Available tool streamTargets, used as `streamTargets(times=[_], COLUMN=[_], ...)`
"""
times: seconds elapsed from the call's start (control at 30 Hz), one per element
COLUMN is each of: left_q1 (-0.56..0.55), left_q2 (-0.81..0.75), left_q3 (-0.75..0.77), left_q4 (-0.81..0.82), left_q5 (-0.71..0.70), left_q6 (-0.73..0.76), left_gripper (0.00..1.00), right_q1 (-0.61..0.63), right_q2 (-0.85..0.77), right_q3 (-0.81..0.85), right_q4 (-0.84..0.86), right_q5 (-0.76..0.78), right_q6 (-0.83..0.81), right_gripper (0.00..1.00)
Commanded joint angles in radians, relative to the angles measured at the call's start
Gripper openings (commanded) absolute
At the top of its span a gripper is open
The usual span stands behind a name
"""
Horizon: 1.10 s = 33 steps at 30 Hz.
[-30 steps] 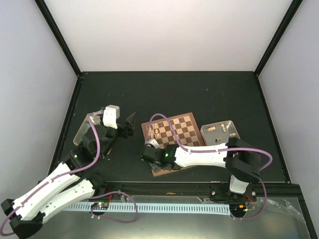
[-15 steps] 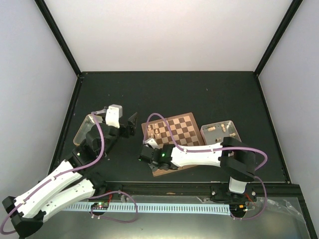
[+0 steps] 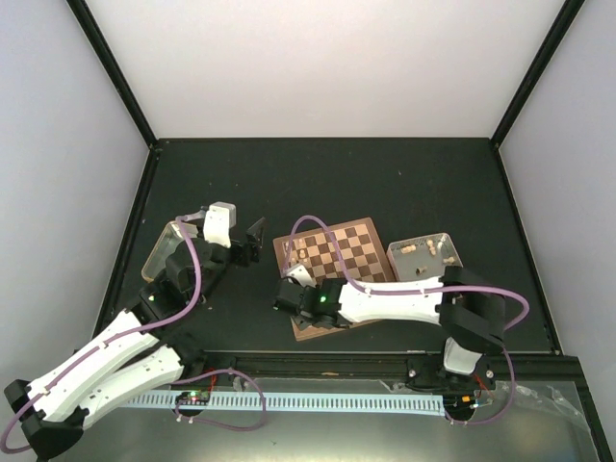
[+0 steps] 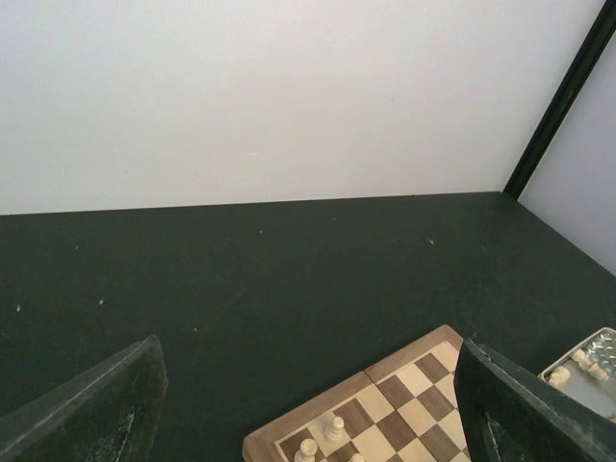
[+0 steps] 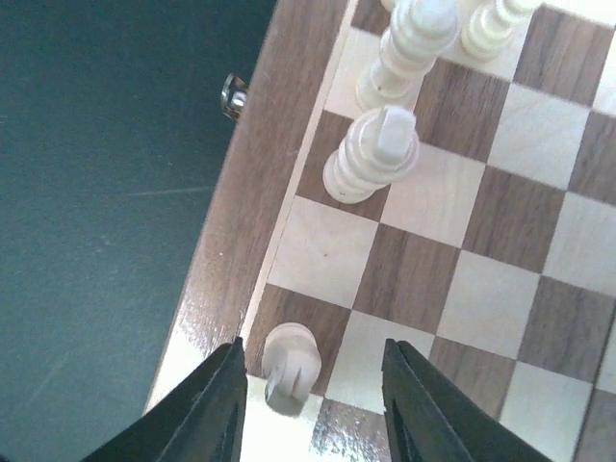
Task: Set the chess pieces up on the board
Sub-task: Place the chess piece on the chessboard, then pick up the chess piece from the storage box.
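The board [image 3: 351, 252] lies at the table's middle, with a few pale chess pieces [image 3: 300, 255] standing near its left edge. My right gripper [image 3: 289, 289] hovers low over the board's near-left corner. In the right wrist view it [image 5: 312, 346] is open around a pale castle-topped piece [image 5: 291, 364] that stands on a dark edge square, nearer the left finger and not touching either one. More pale pieces [image 5: 373, 154] stand further up the board [image 5: 452, 279]. My left gripper [image 3: 253, 241] hangs wide open left of the board; nothing is between its fingers [image 4: 520, 414], and the board's corner [image 4: 404, 395] shows beyond.
A metal tray [image 3: 445, 252] holding loose pale pieces sits right of the board. Another tray [image 3: 159, 255] lies under my left arm at the table's left. A small metal latch [image 5: 232, 94] sticks out of the board's left rim. Black frame rails bound the table.
My right gripper is open around the pale piece, which stands on the board. The left arm shifted slightly, still open.
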Motion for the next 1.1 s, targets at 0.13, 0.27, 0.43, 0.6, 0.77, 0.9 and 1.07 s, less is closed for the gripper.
streamTargets(times=[0.13,0.27,0.43,0.6,0.77,0.9,1.07], left_q1=[0.009,0.012,0.015,0.021,0.021,0.023,0.027], left_q2=[-0.026,-0.038,-0.031,-0.023,-0.009,0.009,0.028], left_q3=[0.029,0.03,0.027,0.024,0.014,0.013,0.01], left_q4=[0.0,0.001,0.001,0.004,0.019,0.028,0.043], left_q5=[-0.028,-0.035,-0.012,0.016,0.039,0.057,0.084], left_q6=[-0.003,-0.011,-0.019,-0.026,-0.03,-0.03,-0.031], left_gripper=[0.84,0.84,0.85,0.84,0.85,0.85,0.85], right_q1=[-0.045,-0.147,-0.422,-0.678,-0.948,-1.085,-1.131], right_q2=[-0.295,-0.465,-0.634,-0.67,-0.615,-0.527,-0.435], right_q3=[-0.072,-0.152,-0.256,-0.298,-0.385,-0.431,-0.472], right_q4=[0.078,0.097,0.049,-0.06,-0.04,0.001,0.056], right_q5=[0.042,0.044,-0.007,-0.005,-0.152,-0.233,-0.268], right_q6=[0.011,0.05,0.068,0.048,-0.015,-0.035,0.04], right_gripper=[0.48,0.51,0.53,0.53,0.5,0.45,0.42])
